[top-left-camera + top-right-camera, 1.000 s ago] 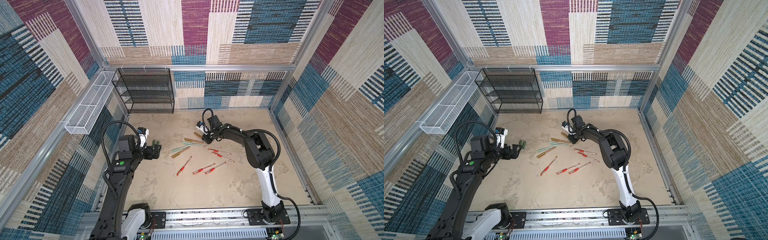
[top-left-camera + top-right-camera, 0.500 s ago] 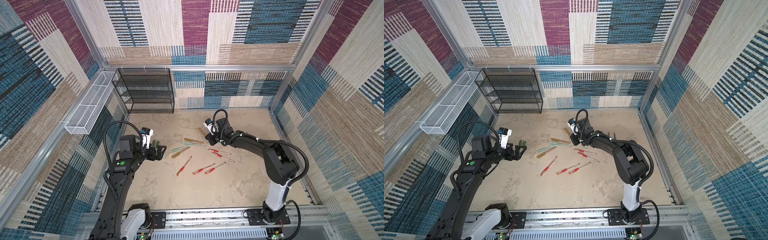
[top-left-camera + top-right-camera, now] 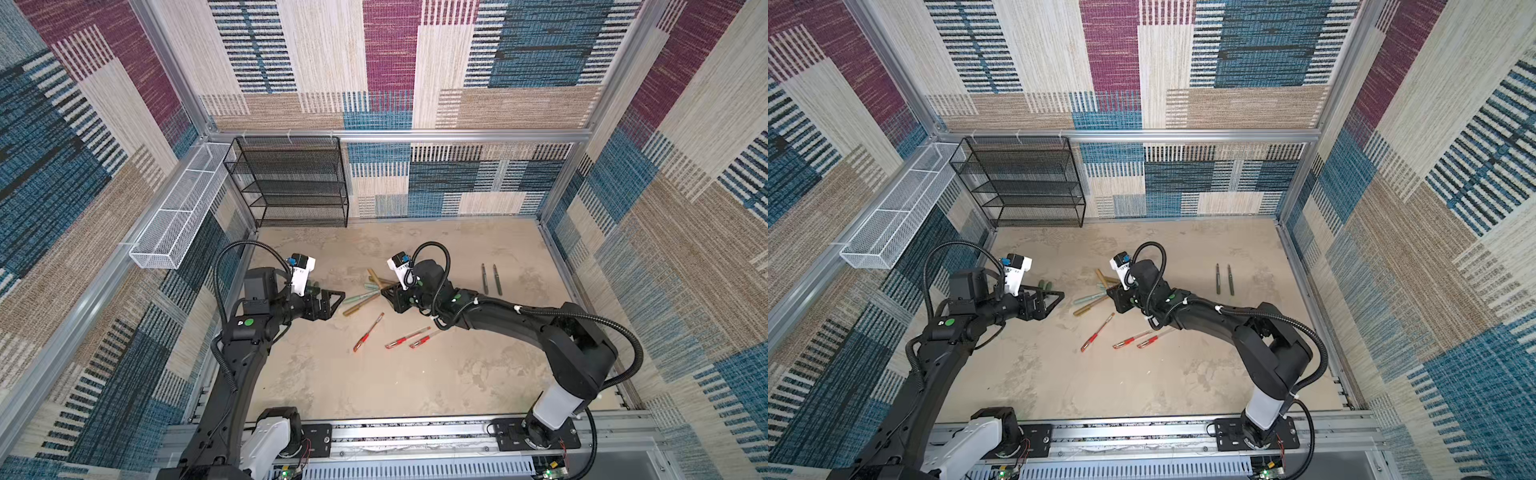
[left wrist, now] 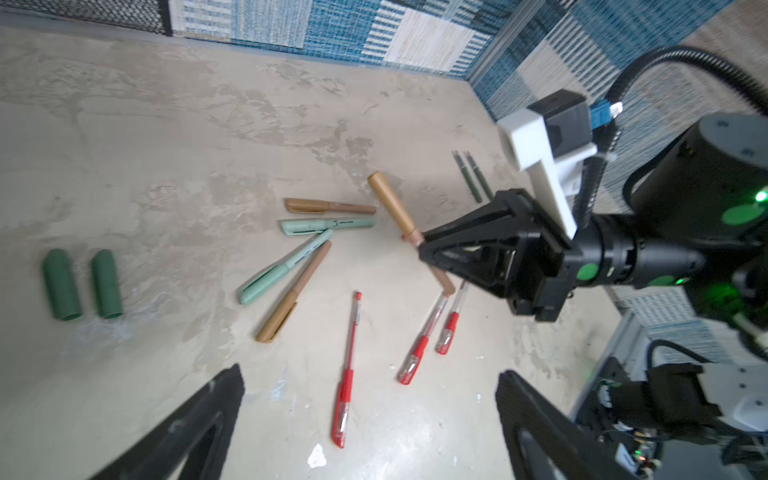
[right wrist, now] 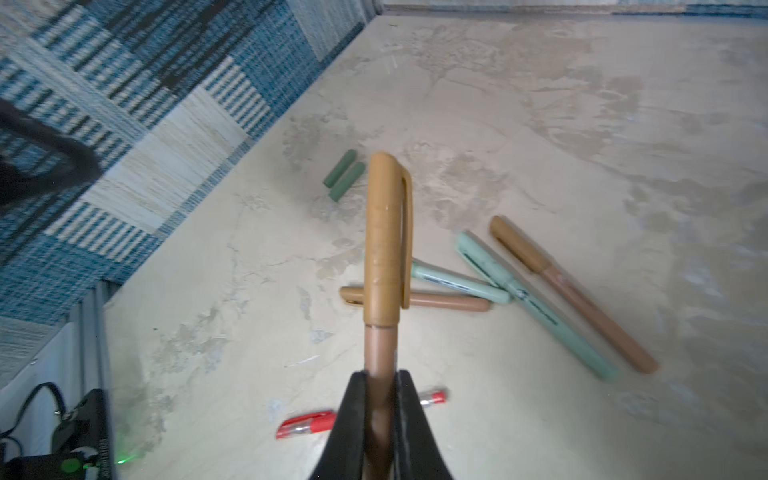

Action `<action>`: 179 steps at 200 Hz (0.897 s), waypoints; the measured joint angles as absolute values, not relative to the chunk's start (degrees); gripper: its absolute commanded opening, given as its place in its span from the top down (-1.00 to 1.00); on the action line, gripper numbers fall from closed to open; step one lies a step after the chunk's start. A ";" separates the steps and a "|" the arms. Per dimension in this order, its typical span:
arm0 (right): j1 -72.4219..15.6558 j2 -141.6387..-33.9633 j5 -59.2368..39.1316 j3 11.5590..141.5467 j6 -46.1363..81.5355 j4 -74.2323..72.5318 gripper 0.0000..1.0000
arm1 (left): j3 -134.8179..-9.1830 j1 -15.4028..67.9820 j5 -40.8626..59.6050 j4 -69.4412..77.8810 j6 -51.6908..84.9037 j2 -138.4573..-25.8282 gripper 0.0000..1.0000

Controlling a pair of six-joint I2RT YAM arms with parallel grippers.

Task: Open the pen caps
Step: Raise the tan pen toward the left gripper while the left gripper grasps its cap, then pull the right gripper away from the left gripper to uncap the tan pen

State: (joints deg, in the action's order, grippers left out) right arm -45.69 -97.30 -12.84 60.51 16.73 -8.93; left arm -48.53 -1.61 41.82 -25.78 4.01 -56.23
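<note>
1. Golden-brown cap (image 5: 384, 237) remained seated on its pen (image 5: 380, 345), which we found clamped by the barrel in the right gripper (image 5: 380, 395).
2. Within the last second that gripper had carried it from the pile (image 4: 307, 232) toward the left gripper (image 4: 370, 374), whose jaws stood wide and empty.
3. We judged the pull-off imminent; two dark green caps (image 4: 83, 284) already lay loose.

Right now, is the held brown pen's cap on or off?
On: the golden cap sits on the brown pen, clamped in the right hand.

Two caps (image 3: 1045, 285) left of pens (image 3: 1090, 297); two barrels (image 3: 1218, 278) right.
</note>
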 measured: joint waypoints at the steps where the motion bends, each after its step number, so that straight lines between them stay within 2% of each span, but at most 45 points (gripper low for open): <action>1: -45.95 -97.30 -12.84 60.49 16.86 -9.19 0.88 | -48.51 -1.61 42.19 -25.65 4.36 -56.25 -0.94; 57: -53.47 -97.25 -10.24 60.45 21.04 -15.55 0.88 | -47.77 -1.41 46.00 -20.51 14.11 -58.46 -0.81; 83: -55.31 -97.60 -9.93 61.25 21.87 -17.58 0.87 | -47.62 -1.48 45.60 -18.76 17.26 -60.07 -0.67; 107: -56.82 -98.41 -10.00 61.89 22.04 -18.85 0.87 | -46.98 -1.72 45.06 -16.91 20.25 -61.08 -0.36; 130: -57.32 -98.89 -10.24 62.35 22.06 -19.27 0.87 | -46.61 -1.87 44.53 -15.94 22.31 -61.49 0.07; 179: -58.13 -100.12 -9.96 63.29 22.24 -19.38 0.86 | -45.25 -1.87 44.12 -14.13 23.66 -61.69 0.64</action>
State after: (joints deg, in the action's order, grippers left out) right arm -58.13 -100.12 -9.96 63.29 22.24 -19.38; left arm -45.25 -1.87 44.12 -14.13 23.66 -61.69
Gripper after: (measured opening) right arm 0.129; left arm 0.233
